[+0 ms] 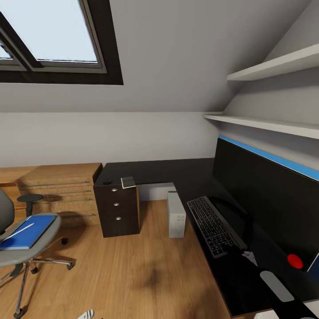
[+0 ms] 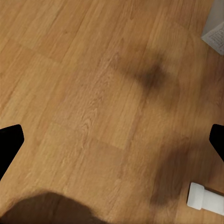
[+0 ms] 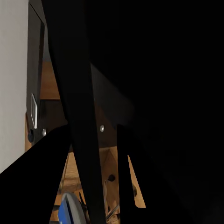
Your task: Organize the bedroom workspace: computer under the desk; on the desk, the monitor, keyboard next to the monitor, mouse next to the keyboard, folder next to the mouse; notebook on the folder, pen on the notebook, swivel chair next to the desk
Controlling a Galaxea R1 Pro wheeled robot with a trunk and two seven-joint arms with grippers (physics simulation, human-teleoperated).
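Folder (image 1: 27,232) in bright blue lies flat on the seat of the swivel chair (image 1: 20,248) at the lower left of the head view, and we see a slim whitish pen (image 1: 22,230) lying across it. Under the blue there seems to be a thin greyish edge, but we cannot tell whether that is the notebook. The chair stands on the wooden floor (image 1: 128,270), well apart from the counter (image 1: 177,175).

That black L-shaped counter runs along the back wall at mid-frame and down the right side. On its right arm we see the keyboard (image 1: 215,226) lying flat, just beside the curved stand of the monitor (image 1: 270,199), whose wide dark screen fills the right of the frame with a small red dot near its lower corner. The computer (image 1: 176,215), a light grey tower, stands on the floor under the counter's inner corner. To its left, the black drawers (image 1: 117,210) with round silver knobs carry a small grey object on top, which we cannot identify. Low wooden shelving (image 1: 62,186) sits against the wall further left.

In the left wrist view, our left gripper (image 2: 112,140) hangs over bare floor with its two dark fingertips (image 2: 9,140) far apart at the frame's edges, nothing between them. In the right wrist view, dark shapes crowd the frame and we cannot tell how the right gripper stands.
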